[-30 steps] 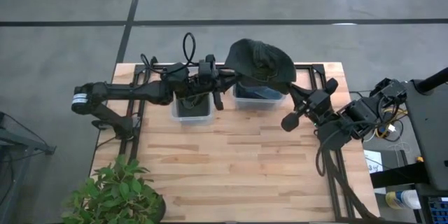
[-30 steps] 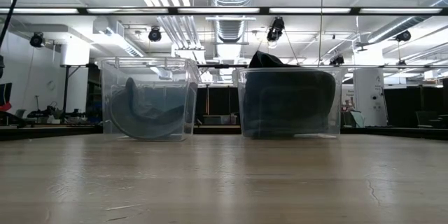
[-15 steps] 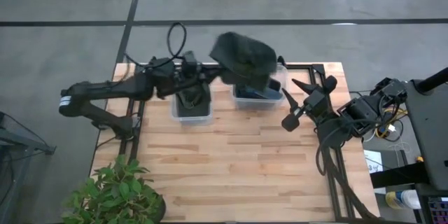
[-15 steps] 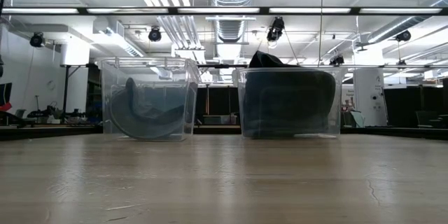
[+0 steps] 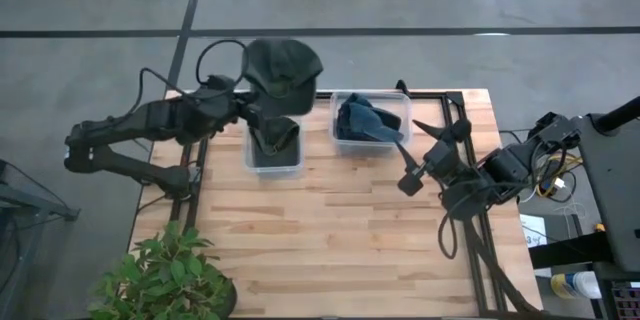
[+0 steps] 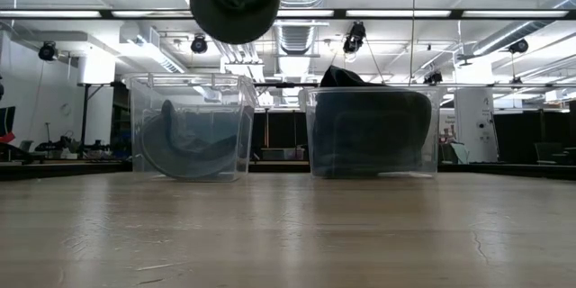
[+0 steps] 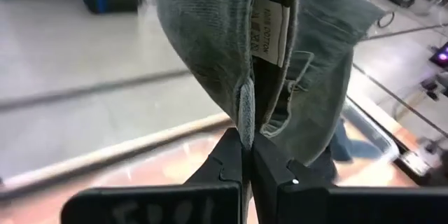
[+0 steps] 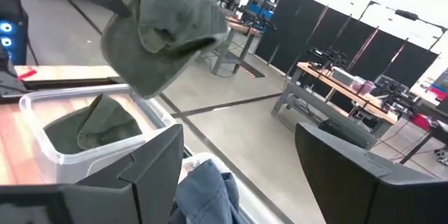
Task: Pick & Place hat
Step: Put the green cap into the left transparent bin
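Note:
A dark green hat [image 5: 283, 65] hangs in the air over the far rim of the left clear bin [image 5: 273, 148]; it shows high above that bin in the low view [image 6: 229, 2]. My left gripper [image 7: 248, 164] is shut on it. My right gripper [image 5: 428, 150] stands open near the right clear bin [image 5: 370, 125], with nothing between its fingers [image 8: 150, 161]. Another dark hat [image 6: 184, 144] lies inside the left bin, leaning on its wall. My left gripper pinches an edge of the hat at a stitched seam [image 7: 245, 119], beside the white label, between its two fingers. The fingers reach in about level from the table's left. The hat is lifted clear of the bin and table, its crown sagging loosely past the fingers.
The right bin holds dark blue cloth [image 5: 362, 120] that fills it in the low view [image 6: 371, 135]. A potted plant [image 5: 165, 275] stands at the table's near left corner. Bare wooden table [image 5: 330, 240] lies in front of both bins.
My right gripper has opened and let go of the hat. My left gripper has carried the hat toward the table's left, from over the right bin to over the left bin, and the hat has come lower into the low view.

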Robot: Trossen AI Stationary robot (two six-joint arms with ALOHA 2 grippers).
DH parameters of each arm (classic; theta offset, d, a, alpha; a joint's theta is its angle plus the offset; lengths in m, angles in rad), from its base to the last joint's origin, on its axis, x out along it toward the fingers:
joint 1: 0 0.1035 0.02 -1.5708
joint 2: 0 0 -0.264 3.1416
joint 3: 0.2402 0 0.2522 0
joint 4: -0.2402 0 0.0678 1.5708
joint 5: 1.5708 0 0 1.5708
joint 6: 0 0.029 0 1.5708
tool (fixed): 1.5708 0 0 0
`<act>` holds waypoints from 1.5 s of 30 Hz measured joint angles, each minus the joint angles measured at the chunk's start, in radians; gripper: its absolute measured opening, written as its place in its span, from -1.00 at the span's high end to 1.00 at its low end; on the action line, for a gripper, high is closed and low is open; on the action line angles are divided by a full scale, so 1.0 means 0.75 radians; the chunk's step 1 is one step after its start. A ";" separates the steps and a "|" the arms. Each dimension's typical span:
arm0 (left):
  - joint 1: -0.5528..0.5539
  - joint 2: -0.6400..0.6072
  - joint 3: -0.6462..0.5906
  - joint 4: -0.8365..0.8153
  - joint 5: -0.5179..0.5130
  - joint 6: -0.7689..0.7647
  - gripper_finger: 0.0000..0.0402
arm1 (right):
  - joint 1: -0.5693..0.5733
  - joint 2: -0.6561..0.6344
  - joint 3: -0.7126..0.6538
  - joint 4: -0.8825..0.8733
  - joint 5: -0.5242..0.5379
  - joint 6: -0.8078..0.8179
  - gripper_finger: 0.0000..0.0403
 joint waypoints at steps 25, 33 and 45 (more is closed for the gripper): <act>0.153 0.288 -0.010 -0.551 0.372 -0.359 0.97 | 0.003 0.000 -0.086 0.012 -0.082 0.037 -0.25; 0.165 0.291 -0.019 -0.587 0.552 -0.384 0.91 | 0.003 0.000 -0.087 0.012 -0.082 0.037 -0.24; 0.165 0.317 -0.097 -0.556 0.533 -0.305 0.73 | 0.003 0.000 -0.087 0.013 -0.130 0.039 -0.27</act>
